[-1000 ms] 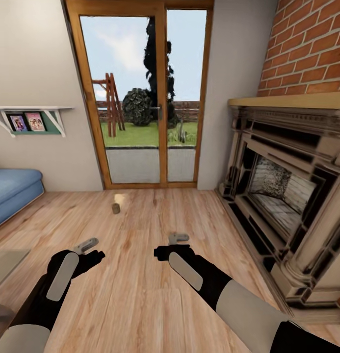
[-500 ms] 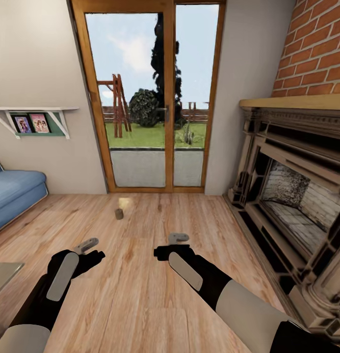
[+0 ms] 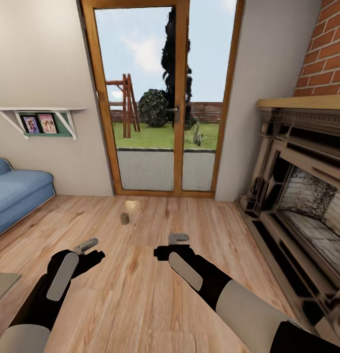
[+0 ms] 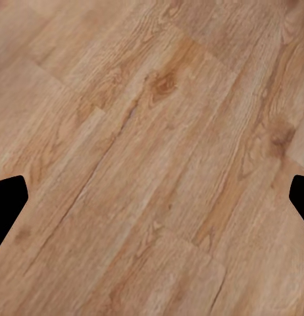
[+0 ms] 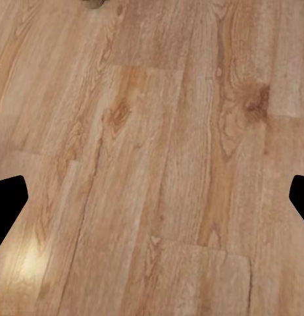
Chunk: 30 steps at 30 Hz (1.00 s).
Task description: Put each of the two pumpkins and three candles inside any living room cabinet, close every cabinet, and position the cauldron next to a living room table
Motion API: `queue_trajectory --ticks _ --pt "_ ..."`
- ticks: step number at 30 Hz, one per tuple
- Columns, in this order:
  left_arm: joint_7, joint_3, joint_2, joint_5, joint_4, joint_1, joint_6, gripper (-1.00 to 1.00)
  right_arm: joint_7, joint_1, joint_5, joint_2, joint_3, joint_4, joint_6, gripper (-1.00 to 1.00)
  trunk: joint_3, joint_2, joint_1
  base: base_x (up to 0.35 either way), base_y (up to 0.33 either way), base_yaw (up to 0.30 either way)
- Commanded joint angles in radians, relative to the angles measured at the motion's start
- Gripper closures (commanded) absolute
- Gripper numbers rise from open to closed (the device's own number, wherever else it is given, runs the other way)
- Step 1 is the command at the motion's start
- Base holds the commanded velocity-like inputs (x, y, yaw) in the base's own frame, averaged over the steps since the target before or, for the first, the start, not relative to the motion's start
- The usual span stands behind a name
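The room frames everything: a plank floor (image 3: 140,304) runs up to a glazed garden door (image 3: 162,98), with a brick-backed fireplace (image 3: 307,196) along one side and a blue sofa (image 3: 15,193) under a wall shelf (image 3: 42,117) along the other. Both arms hang low and forward over bare boards, a carrying posture suited to driving rather than reaching. The left gripper (image 3: 91,249) and right gripper (image 3: 172,245) hold nothing; each wrist view shows dark fingertips at opposite edges with floor between, so the jaws stand spread. Smallest is a single candle (image 3: 124,218), upright on the floor just before the door, well ahead of both grippers and likely the pickup target.
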Motion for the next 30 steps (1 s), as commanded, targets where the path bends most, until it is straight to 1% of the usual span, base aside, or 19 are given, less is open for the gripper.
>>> queue_trajectory --ticks 1,6,14,17,22,25,30 --pt "0.009 0.0 0.001 0.01 -0.001 -0.001 0.002 -1.0 -0.008 -0.001 -0.007 0.0 0.003 -0.001 0.001 -1.0 -0.001 -0.001 0.001 0.335 0.0 0.19" --pt "0.009 -0.001 0.007 0.011 -0.001 0.0 0.002 -1.0 -0.008 -0.001 -0.007 0.0 0.003 -0.001 0.001 -1.0 -0.001 -0.001 0.001 0.335 0.0 0.149" --pt "0.009 -0.001 0.014 0.012 0.0 -0.001 0.002 -1.0 -0.008 -0.001 -0.007 0.0 0.003 -0.001 0.001 -1.0 -0.001 -0.001 0.001 0.335 0.0 0.015" --pt "0.009 -0.001 0.014 0.012 0.0 0.0 0.002 -1.0 -0.008 -0.001 -0.007 -0.001 0.005 -0.001 -0.016 -1.0 -0.001 -0.001 0.001 0.335 0.0 0.001" --pt "0.009 0.0 0.015 0.012 0.0 -0.001 0.002 -1.0 0.023 -0.001 -0.005 -0.002 0.006 -0.001 -0.028 -1.0 -0.001 -0.001 0.001 0.335 0.015 0.0" --pt "0.009 -0.001 0.015 0.012 0.0 -0.001 0.003 -1.0 0.03 -0.001 -0.005 -0.002 0.007 -0.001 -0.029 -1.0 -0.001 -0.001 0.001 0.335 0.072 0.0" --pt "0.009 0.0 0.016 0.012 0.0 -0.001 0.003 -1.0 0.032 -0.001 -0.006 -0.001 0.039 -0.001 -0.029 -1.0 -0.001 -0.001 0.001 0.335 0.093 0.0"
